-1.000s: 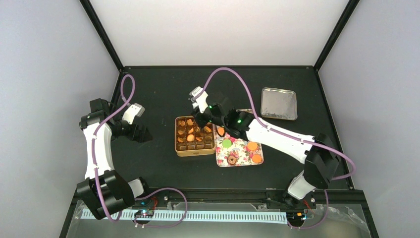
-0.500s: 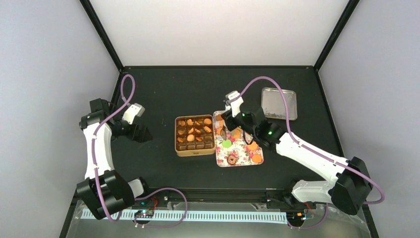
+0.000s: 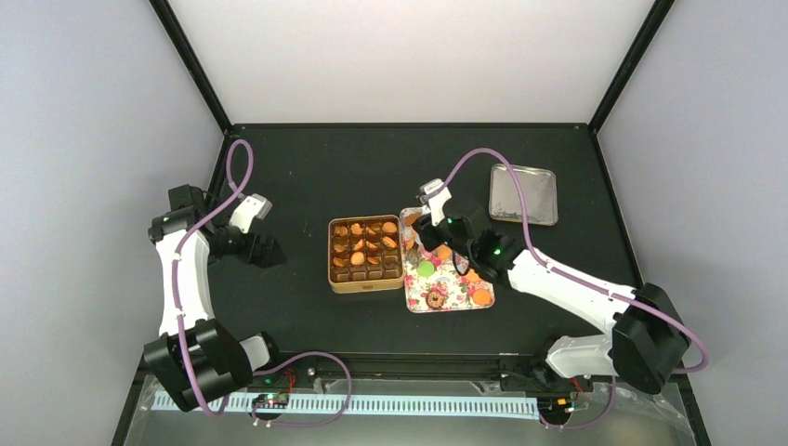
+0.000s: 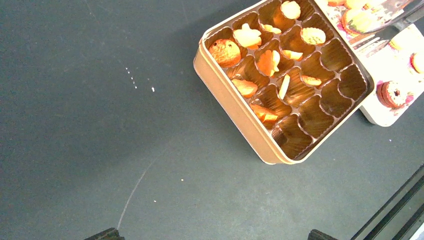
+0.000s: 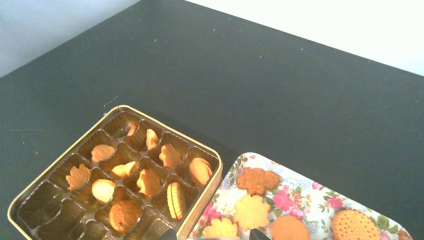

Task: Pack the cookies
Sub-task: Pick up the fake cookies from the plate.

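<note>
Now the left pincer (image 4: 212, 235) and right pincer (image 5: 212, 235) gape empty; cookies (image 5: 252, 211) lie in the tin (image 4: 234, 112) and on the flowered tray (image 5: 300, 190), middle of the tabletop (image 3: 307, 167). Closing off-centre, the right could crack 1.

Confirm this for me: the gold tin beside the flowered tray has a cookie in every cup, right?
Not every cup: the gold tin beside the flowered tray has several empty cups along one side, as the left wrist view shows.
</note>
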Robot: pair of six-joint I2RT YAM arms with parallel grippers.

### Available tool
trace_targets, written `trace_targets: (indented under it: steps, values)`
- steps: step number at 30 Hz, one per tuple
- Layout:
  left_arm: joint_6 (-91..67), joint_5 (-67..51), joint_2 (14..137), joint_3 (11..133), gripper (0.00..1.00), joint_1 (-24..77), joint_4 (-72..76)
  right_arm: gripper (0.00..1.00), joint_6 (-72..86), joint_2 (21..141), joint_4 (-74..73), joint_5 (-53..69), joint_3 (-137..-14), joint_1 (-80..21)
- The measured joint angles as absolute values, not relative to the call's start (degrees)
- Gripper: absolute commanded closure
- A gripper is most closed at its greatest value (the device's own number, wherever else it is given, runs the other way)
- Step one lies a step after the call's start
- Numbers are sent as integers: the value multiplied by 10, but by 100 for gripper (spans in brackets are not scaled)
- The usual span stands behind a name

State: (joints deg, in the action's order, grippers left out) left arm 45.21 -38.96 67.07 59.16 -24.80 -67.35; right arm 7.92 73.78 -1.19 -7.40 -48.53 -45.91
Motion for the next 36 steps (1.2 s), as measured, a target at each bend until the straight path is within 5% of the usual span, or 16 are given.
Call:
trace_targets:
  steps: [22, 36]
  values:
    - [452, -390, 670, 607, 1, -248, -683, 69, 80, 674, -15, -61, -410, -459]
    - [452, -391, 666, 608, 1, -248, -690, 90, 79, 681, -23, -62, -421, -459]
